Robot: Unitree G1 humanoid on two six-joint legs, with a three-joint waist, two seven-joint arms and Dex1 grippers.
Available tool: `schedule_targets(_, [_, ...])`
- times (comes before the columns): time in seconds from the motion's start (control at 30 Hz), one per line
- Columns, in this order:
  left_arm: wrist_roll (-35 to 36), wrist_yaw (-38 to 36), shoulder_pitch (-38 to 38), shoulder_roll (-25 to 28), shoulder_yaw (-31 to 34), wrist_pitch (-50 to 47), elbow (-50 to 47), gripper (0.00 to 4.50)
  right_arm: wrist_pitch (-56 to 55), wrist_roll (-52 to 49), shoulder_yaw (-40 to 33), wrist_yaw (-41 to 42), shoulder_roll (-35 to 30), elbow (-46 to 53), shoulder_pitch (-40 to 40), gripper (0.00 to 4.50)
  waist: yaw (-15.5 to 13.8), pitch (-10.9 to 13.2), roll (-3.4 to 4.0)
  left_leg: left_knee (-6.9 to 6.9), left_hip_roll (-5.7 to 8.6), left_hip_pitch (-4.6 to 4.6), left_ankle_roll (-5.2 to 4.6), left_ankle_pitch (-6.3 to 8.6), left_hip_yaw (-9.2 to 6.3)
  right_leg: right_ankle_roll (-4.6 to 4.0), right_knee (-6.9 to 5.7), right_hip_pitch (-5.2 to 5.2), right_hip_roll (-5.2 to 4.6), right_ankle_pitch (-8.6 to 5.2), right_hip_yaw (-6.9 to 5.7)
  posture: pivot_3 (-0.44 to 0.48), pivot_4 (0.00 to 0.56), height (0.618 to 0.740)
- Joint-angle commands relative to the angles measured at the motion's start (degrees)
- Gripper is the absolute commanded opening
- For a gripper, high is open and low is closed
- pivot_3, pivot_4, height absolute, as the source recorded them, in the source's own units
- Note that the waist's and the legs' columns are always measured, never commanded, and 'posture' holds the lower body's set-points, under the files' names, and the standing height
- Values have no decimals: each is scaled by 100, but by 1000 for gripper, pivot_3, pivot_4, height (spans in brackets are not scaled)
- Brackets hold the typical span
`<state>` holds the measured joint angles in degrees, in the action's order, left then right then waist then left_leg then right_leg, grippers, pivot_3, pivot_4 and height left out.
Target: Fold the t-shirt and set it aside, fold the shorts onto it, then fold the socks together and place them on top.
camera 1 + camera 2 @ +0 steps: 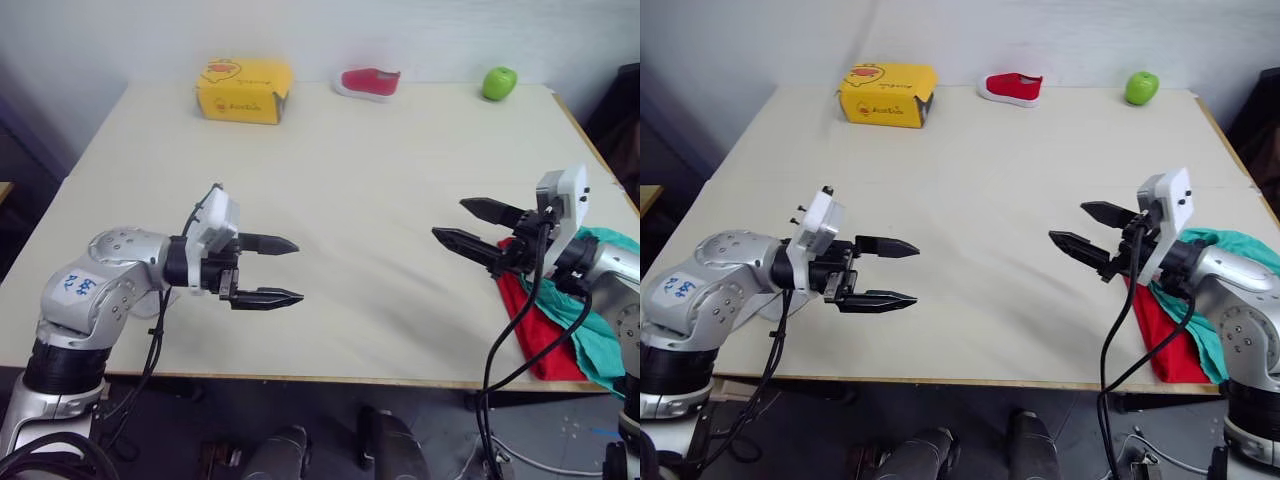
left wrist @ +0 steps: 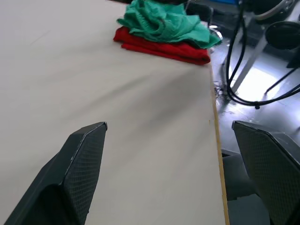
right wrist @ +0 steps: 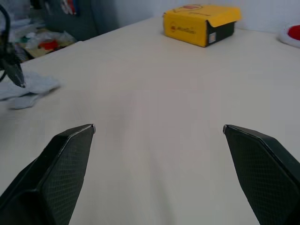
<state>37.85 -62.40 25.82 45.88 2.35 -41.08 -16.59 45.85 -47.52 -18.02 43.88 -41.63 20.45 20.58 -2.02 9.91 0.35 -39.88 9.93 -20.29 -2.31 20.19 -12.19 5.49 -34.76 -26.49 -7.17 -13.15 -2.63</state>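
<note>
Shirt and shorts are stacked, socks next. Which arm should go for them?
Left, probably. The socks lie beside the left arm's cable, on the side of the open left tool. The right tool, also open, hovers by the shorts stacked on the t-shirt, across from them.

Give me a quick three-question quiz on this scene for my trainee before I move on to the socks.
1. True or false: the green shorts lie on top of the red t-shirt.
2. Which object stands between the yellow box and the green apple? A) cup B) red shoe C) bottle
3. Fill in: the left claw and right claw are both ____.

Key: 1 true; 2 B; 3 open.
</note>
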Motion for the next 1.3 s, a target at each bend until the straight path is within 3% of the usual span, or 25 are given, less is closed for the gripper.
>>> schedule_targets(0.03, [-68,273,-236,149,390,71,-278,4500,113,-411,-66,102,-47,228,161,4468,-71,0,-1,0,-8,2,0,1,14,8,7,0,10,5,13,0,150,740])
schedule_targets(0.33, [-773,1429,-1551,174,1251,491,-487,4500,19,-472,447,746,-224,220,525,4468,-77,2,-4,90,-81,88,-1,20,186,38,63,-4,90,22,167,0,150,740])
schedule_targets(0.53, [-1421,2688,-2597,-116,2265,479,-778,4500,106,-706,860,1208,-207,457,810,4468,-57,3,-7,86,-158,111,17,60,250,23,76,-4,176,29,217,0,150,740])
schedule_targets(0.67, [-1795,3146,-3282,-263,2972,597,-724,4500,-15,-540,1111,1309,-163,434,861,4468,-79,3,-8,87,-170,110,15,71,266,20,83,-9,188,30,226,0,150,740])
schedule_targets(0.8, [-2066,3097,-3616,-118,3171,789,-209,4500,-64,-459,1288,1315,-32,245,994,4468,-112,3,-8,84,-171,116,11,73,284,20,87,-8,190,31,239,0,150,740])
schedule_targets(0.93, [-1724,2852,-3462,-126,3225,499,182,4500,-69,-484,1355,1323,86,212,1065,4468,-136,1,-12,84,-171,116,8,74,286,18,88,-7,189,35,241,0,150,740])
schedule_targets(1.23, [-1941,1946,-2505,543,2278,677,2402,4500,15,-571,1336,1228,217,303,1108,4468,-76,1,-12,87,-174,118,10,78,291,18,88,-11,197,36,247,0,150,740])
schedule_targets(1.3, [-1777,1700,-2246,579,2141,302,2821,4082,71,-659,1291,1169,218,353,1140,4500,-70,1,-12,87,-176,118,6,81,299,19,81,-13,200,36,256,0,150,740])
